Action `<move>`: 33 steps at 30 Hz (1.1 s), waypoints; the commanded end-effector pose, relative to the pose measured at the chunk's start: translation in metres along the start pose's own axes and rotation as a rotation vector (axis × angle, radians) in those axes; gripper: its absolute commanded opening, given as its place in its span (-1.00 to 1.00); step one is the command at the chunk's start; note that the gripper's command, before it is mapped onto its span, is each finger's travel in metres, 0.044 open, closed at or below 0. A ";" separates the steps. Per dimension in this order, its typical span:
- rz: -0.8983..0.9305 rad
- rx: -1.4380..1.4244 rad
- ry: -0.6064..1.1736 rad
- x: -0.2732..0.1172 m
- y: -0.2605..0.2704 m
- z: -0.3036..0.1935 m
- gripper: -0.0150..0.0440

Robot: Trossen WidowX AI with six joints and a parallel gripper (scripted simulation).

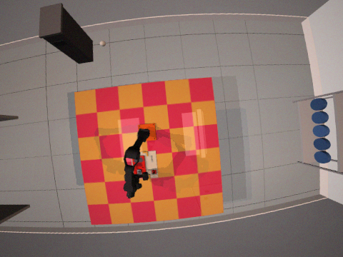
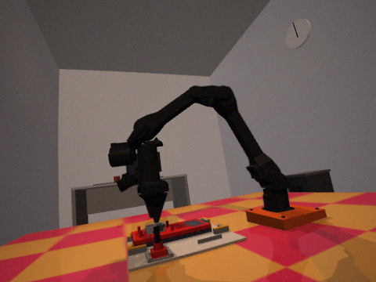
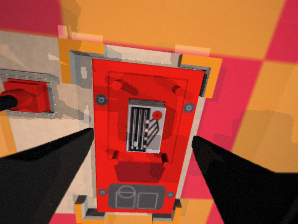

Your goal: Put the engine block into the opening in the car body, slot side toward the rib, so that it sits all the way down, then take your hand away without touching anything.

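The grey engine block (image 3: 144,128) (image 2: 154,226) stands in the middle of the red car body (image 3: 145,70) (image 2: 188,230) (image 1: 140,162), between its upright pegs, and its top shows above the body in the exterior view. How deep it sits cannot be told exactly. The rib and the block's slot are not visible. My gripper (image 3: 144,136) (image 2: 157,222) is open wide, above the car body, with one finger on each side of the block in the wrist view and a gap to both. Nothing is between the fingertips but the view of the block below.
The car body lies in a pale fixture board (image 3: 27,131) (image 2: 188,249) (image 1: 151,158) with yellow and grey corner brackets (image 3: 212,75). Beside it on the board, a red square piece with a black upright handle (image 3: 34,96) (image 2: 159,251) stands in a grey frame, close to the gripper.
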State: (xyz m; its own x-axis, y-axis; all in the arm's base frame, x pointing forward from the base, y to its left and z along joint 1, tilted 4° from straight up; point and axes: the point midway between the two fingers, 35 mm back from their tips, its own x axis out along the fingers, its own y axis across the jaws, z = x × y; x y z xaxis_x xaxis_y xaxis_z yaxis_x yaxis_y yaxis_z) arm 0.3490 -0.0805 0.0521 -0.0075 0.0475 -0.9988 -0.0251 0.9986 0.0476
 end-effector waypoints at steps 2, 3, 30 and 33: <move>-0.003 -0.003 0.002 -0.001 0.000 -0.001 0.64; -0.003 -0.003 0.002 -0.001 0.000 -0.001 0.56; -0.003 -0.003 0.002 -0.001 0.000 -0.001 -0.49; -0.003 -0.003 0.002 -0.001 0.000 -0.001 -0.40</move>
State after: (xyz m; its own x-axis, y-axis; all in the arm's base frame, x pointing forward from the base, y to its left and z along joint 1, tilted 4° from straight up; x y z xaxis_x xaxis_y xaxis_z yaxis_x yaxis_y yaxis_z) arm 0.3488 -0.0805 0.0528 -0.0082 0.0482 -0.9988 -0.0247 0.9985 0.0483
